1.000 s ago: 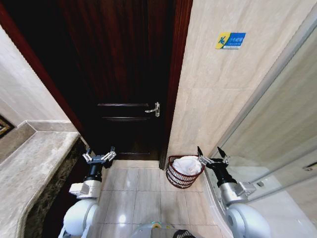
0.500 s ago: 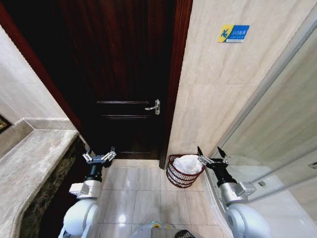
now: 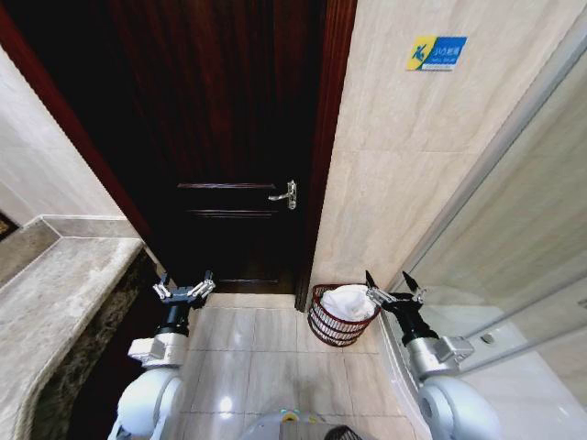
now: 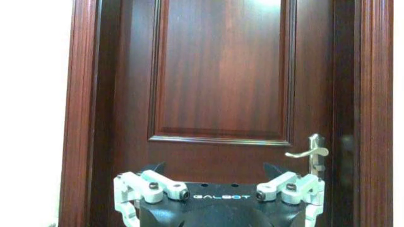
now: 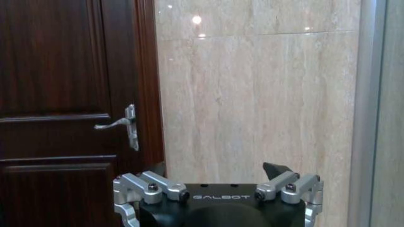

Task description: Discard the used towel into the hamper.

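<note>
1. Hamper [image 3: 341, 317] on floor by wall at 1 o'clock, white towel [image 3: 349, 302] inside.
2. Right gripper [image 3: 394, 284] just beside hamper, fingers spread, empty.
3. Left gripper [image 3: 184, 287] at 11 o'clock facing door [image 3: 229, 137], fingers spread, empty.

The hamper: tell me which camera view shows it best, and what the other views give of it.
The head view shows it best: the hamper stands on the floor tiles against the wall beside the door, something white lying inside, the open right gripper held just beside its rim. Both wrist views look at the door and wall above it, giving nothing of it.
</note>
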Motion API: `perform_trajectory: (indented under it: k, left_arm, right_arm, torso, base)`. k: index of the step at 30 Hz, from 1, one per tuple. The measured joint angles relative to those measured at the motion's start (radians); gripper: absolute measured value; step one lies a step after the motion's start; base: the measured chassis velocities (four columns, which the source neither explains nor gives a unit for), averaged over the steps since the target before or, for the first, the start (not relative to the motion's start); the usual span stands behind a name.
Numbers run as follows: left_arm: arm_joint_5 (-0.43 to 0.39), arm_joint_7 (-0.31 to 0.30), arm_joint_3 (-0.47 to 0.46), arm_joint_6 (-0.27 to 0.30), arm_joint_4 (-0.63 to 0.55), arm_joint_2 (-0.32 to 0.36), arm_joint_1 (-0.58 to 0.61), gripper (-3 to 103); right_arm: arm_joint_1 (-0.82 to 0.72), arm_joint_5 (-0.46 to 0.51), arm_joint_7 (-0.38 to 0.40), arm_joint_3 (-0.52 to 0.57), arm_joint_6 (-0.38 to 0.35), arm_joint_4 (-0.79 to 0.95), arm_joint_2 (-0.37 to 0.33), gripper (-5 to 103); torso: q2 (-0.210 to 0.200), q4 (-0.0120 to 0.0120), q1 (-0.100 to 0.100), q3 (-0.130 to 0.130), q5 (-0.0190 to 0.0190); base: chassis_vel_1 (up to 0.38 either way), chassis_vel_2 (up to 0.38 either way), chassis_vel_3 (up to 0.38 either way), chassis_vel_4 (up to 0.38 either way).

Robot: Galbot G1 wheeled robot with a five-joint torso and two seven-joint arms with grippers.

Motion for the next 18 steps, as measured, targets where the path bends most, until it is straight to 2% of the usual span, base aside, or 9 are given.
perform_trajectory:
  k: [8,18]
  left_arm:
    - [0.000,0.000,0.000,0.000,0.000,0.000,0.000,100]
    - [0.000,0.000,0.000,0.000,0.000,0.000,0.000,100]
  right_arm:
    - [0.000,0.000,0.000,0.000,0.000,0.000,0.000,100]
    - [0.000,0.000,0.000,0.000,0.000,0.000,0.000,100]
  torso:
    - [0.004,0.0000,0.001,0.002,0.0000]
    - [0.007,-0.0001,0.002,0.003,-0.0002]
  base:
    - [0.097,-0.079,-0.083,0.099]
    - [0.218,-0.231,-0.224,0.226]
